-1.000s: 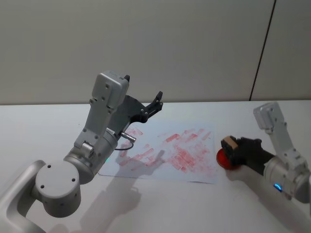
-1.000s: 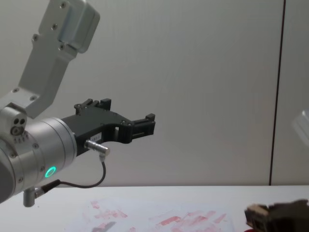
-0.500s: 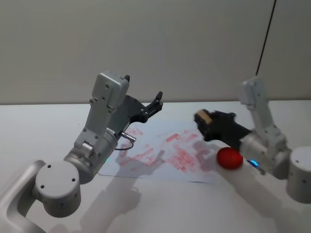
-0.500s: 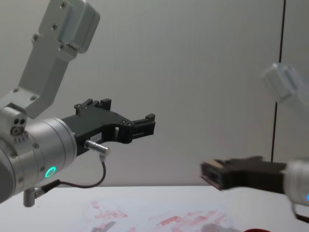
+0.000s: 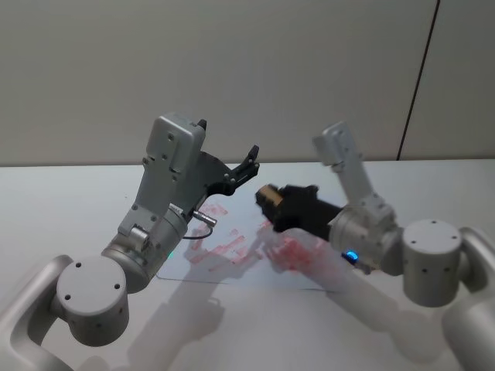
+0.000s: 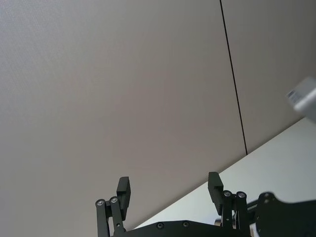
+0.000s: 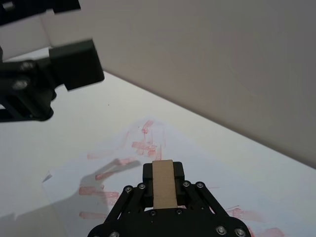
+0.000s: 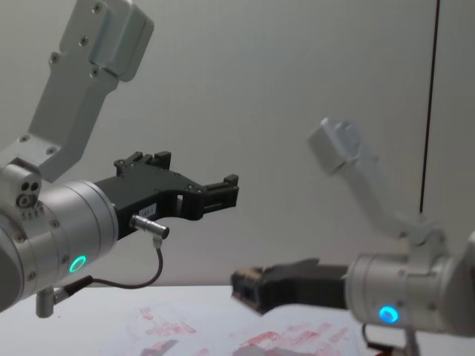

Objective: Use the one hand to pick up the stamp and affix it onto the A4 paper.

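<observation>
One stamp is seen: a small rectangular block of light tan wood, plain on its visible face, with straight edges and square corners. In the right wrist view it is shown as a narrow upright tan strip set between two black fingers. It is held by the right tool, which is closed on the block from both sides. In the head view the stamp is found just right of the frame's centre, over the upper middle of the A4 paper. In the chest view the held block is seen low in the middle of the frame, raised clear of the sheet, with a gap between them.

One sheet of paper is counted. It is white, lies flat on the white desk, and is covered with red and pinkish rectangular prints and smudges; these are too many and too smeared to be counted. A dark shadow is cast on the sheet below the right tool.

Two tools are counted. The left tool is held up off the desk, left of centre in the head view, over the far left part of the sheet. Its fingers are spread wide, and nothing is held between them.
</observation>
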Motion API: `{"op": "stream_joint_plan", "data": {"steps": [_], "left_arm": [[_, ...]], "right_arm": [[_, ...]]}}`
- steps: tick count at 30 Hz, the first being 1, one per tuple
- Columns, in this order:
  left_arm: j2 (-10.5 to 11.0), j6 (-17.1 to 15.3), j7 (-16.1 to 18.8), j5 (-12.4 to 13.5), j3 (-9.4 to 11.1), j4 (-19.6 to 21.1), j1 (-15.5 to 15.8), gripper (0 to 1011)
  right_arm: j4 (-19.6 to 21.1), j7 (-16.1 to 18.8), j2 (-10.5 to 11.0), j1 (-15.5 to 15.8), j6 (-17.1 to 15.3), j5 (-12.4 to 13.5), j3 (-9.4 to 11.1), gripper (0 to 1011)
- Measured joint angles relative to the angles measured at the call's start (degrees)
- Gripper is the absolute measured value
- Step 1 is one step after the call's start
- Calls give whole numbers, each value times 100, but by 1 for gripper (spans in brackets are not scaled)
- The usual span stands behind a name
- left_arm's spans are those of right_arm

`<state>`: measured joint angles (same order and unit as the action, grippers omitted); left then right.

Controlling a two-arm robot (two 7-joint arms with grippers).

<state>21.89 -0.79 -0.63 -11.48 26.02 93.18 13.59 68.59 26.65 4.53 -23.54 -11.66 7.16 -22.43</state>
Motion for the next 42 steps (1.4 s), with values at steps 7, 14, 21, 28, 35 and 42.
{"op": "stream_joint_plan", "data": {"steps": [7,14,21,28,35,42], "left_arm": [[0,0,1,0,0,0,0,1001],[0,0,1,0,0,0,0,1001],[0,0,1,0,0,0,0,1001],[0,0,1,0,0,0,0,1001],[0,0,1,0,0,0,0,1001],[0,0,0,0,0,0,0,1001]], "right_arm": [[-507,84,-179,-180,-81,-217,-173,220],[-877,108,-275,-254,-169,-404,-301,219],[-1039,102,-316,-279,-198,-484,-359,220],[-1142,66,-341,-307,-137,-502,-382,220],[-1157,-9,-343,-325,21,-414,-362,219],[-724,-104,-277,-293,180,-126,-234,220]]}}
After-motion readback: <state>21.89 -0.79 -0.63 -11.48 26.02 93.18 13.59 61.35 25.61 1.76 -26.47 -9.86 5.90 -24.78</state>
